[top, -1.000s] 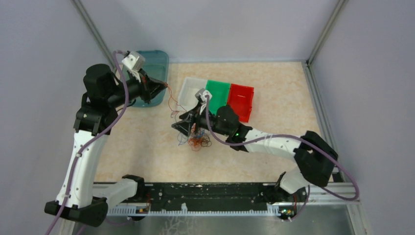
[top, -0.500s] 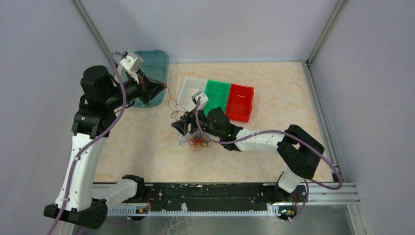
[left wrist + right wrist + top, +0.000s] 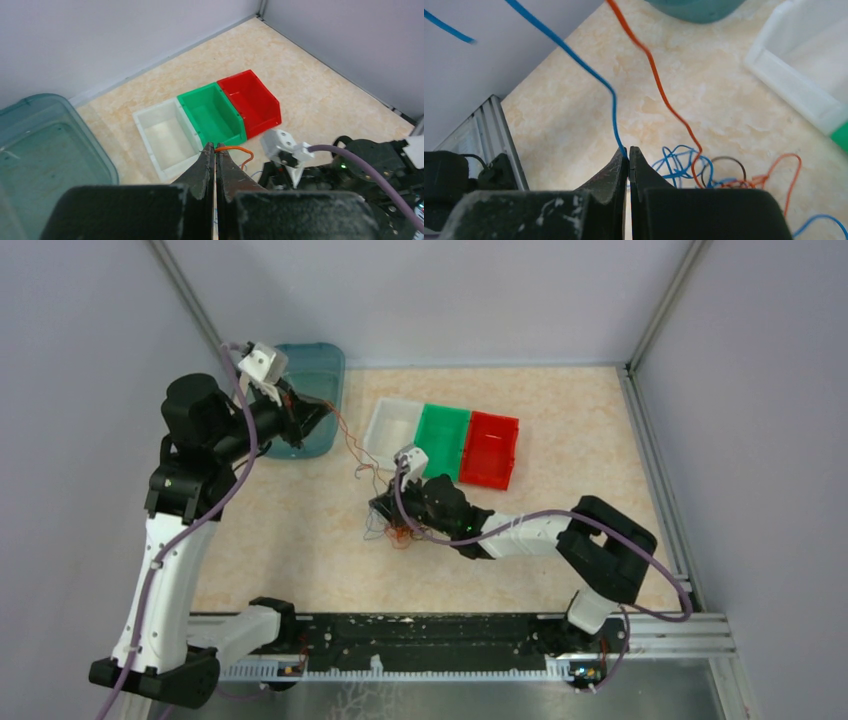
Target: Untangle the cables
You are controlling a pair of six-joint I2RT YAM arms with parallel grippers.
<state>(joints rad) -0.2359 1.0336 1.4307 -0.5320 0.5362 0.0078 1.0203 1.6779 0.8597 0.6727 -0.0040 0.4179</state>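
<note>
Since a second ago the right arm's elbow has swung inward, and the right gripper (image 3: 385, 508) has dropped lower over the tangle and closed.

On the beige speckled tabletop (image 3: 580, 410), the left gripper (image 3: 322, 412) sits at upper left, overlapping the translucent teal plastic tub (image 3: 322, 362) in the overhead view. Its jaws are pressed together on a red-orange strand (image 3: 235, 148) (clearest from its own wrist camera). A white plastic bin (image 3: 392, 430), a green plastic bin (image 3: 443, 437) and a red plastic bin (image 3: 491, 448) stand in a touching row just above centre. The right gripper, below the white bin, is clamped on a blue strand (image 3: 574, 55). The thin curly cables (image 3: 402, 533), blue, red-orange and dark, lie knotted at centre frame beside its fingertips.
</note>
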